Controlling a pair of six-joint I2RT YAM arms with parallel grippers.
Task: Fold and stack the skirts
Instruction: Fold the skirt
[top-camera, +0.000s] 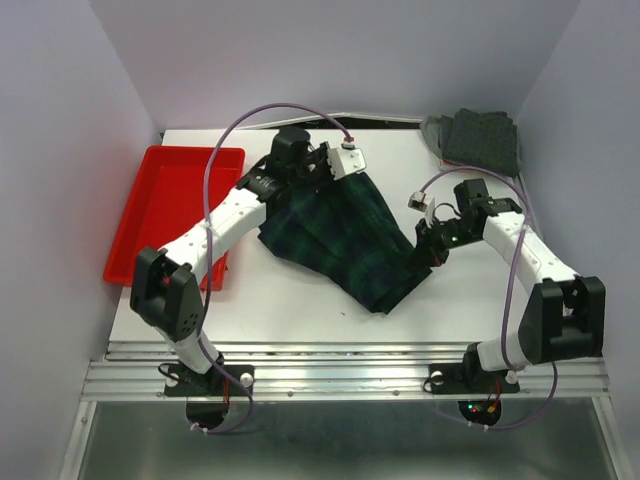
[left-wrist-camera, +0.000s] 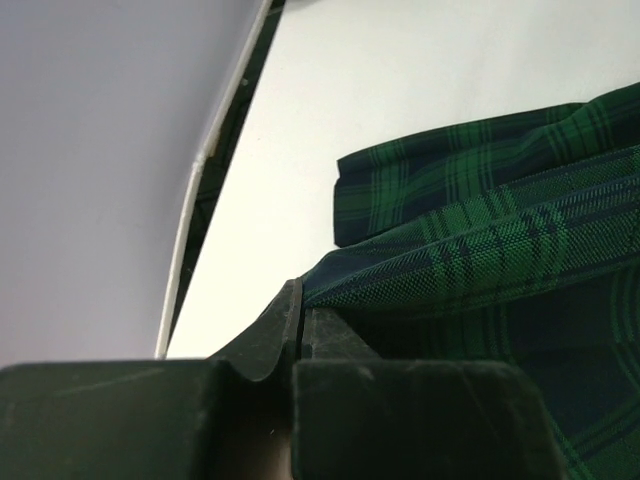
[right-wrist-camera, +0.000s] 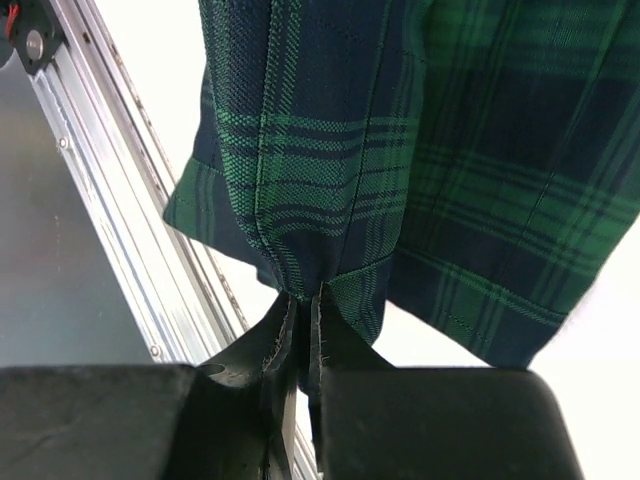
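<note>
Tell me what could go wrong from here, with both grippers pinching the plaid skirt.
1. The left gripper and right gripper each pinch only a thin edge of the plaid skirt; a hard pull could slip it free.
2. It lies rumpled and slanted on the table, so a fold may come out crooked.
3. The folded charcoal skirt sits at the far right corner; setting this one down carelessly could push it off.

- Plaid skirt (top-camera: 340, 245): woven cloth, matt, fine ribbed weave, stitched hems.
- Dotted skirt (top-camera: 482, 140), upper right: soft matt cloth.
- Tray (top-camera: 165, 215): red plastic, smooth, slightly glossy.
- Desk (top-camera: 300, 310): white, smooth, matt.
- Rail (top-camera: 340, 375), lower frame: ribbed bare metal, satin sheen.
- Left tool (left-wrist-camera: 301, 310), right tool (right-wrist-camera: 305, 300): black matt plastic, lightly scuffed.
</note>
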